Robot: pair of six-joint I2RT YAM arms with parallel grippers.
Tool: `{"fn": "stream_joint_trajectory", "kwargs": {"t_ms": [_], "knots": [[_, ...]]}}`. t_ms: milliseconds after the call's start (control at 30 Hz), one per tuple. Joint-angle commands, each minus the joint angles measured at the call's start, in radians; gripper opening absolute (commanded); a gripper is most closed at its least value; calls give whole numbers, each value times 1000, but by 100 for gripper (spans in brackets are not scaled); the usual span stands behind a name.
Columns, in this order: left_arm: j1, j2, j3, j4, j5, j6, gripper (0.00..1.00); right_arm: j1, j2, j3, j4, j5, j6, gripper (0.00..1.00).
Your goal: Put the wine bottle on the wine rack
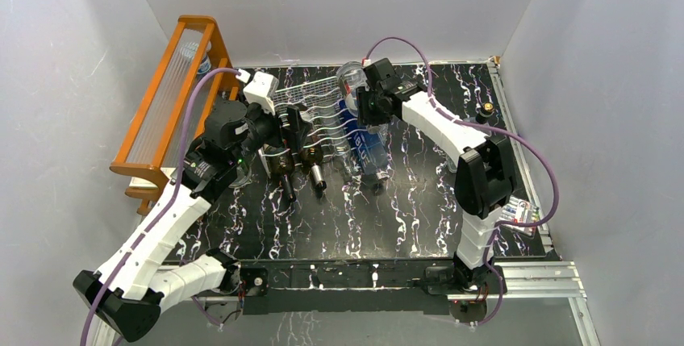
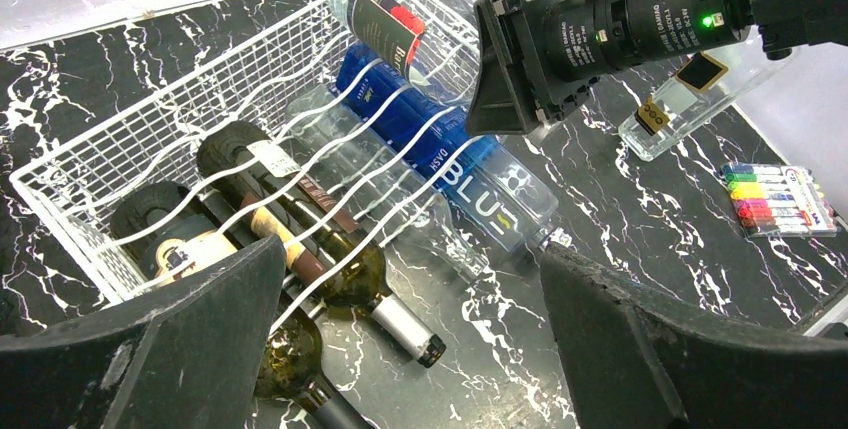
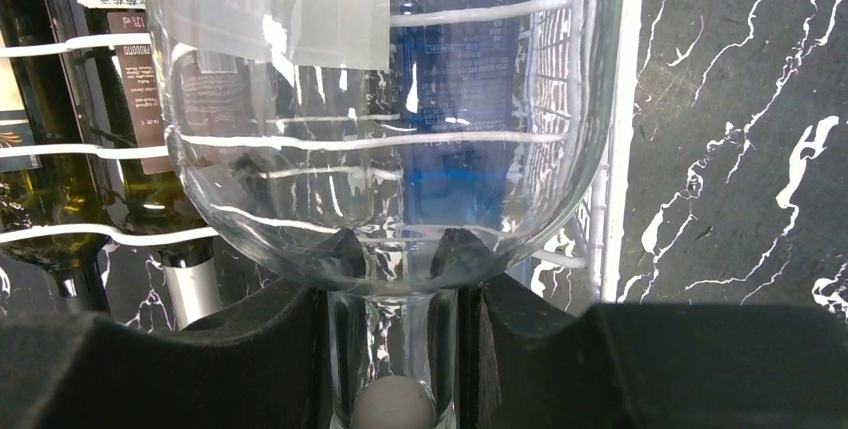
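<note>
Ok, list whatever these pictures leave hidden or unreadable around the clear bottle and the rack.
- Right wrist view: clear bottle, base cut off by the top edge; right fingers cover the neck's sides.
- Left wrist view: right arm hides that neck; left fingers hide part of the dark bottles.
- Top view: whether it touches the rack, too small to tell.

Bright even light, glare on wine bottle (image 3: 300, 39), blurred foreground
</note>
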Motion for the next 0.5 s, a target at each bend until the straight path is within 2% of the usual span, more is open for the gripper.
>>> {"fn": "stream_joint_trajectory", "kwargs": {"t_ms": [0, 100, 200, 367, 467], "knots": [[6, -4, 39, -2, 20, 8, 98, -8, -10, 126, 123, 102, 11, 21], [7, -1, 42, -6, 21, 9, 98, -8, -17, 122, 118, 121, 11, 42], [7, 0, 44, -10, 21, 11, 98, -9, -37, 109, 121, 130, 7, 56], [6, 3, 44, -13, 20, 14, 98, -8, -90, 79, 122, 172, 7, 74], [7, 10, 47, -13, 20, 16, 98, -8, -118, 71, 119, 176, 7, 78]]}}
